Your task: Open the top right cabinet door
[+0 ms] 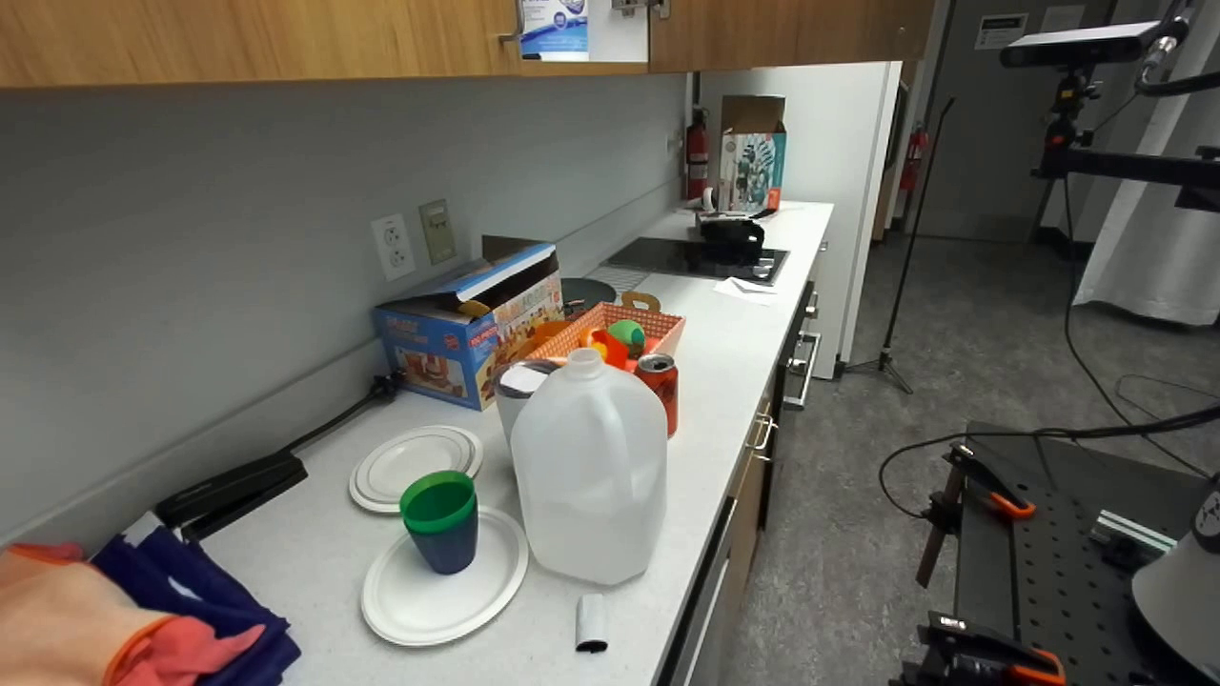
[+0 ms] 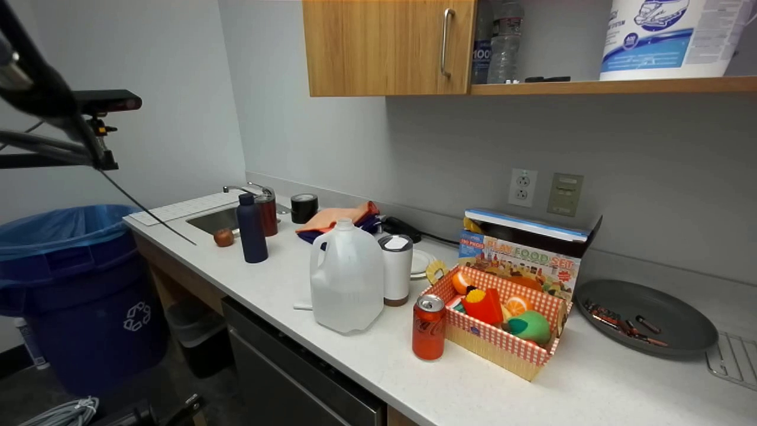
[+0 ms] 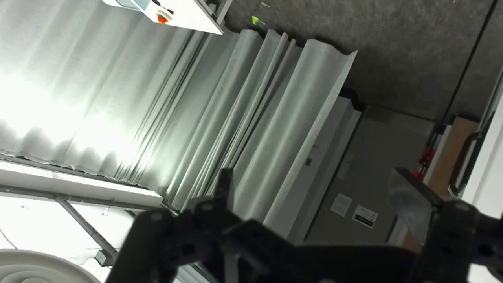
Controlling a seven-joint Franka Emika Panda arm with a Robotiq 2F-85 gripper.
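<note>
Right door [image 1: 791,33]: standing open in an exterior view, swung out from right side of cabinet [image 2: 556,41].
Left door [image 2: 378,47]: closed, handle [image 2: 446,44] near right edge.
Shelf [image 2: 591,89]: tub [image 2: 668,50], bottles [image 2: 507,50].
Gripper [image 3: 314,181]: fingers [image 3: 224,188] wide apart; curtain [image 3: 290,129], grey door [image 3: 377,153] beyond, wrist view.
Counter [image 2: 591,402]: jug [image 2: 349,287], can [image 2: 429,334] by basket [image 2: 491,349].

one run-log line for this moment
top right cabinet door: open | neighbouring door: closed | white bucket: exposed | gripper: open, empty
</note>
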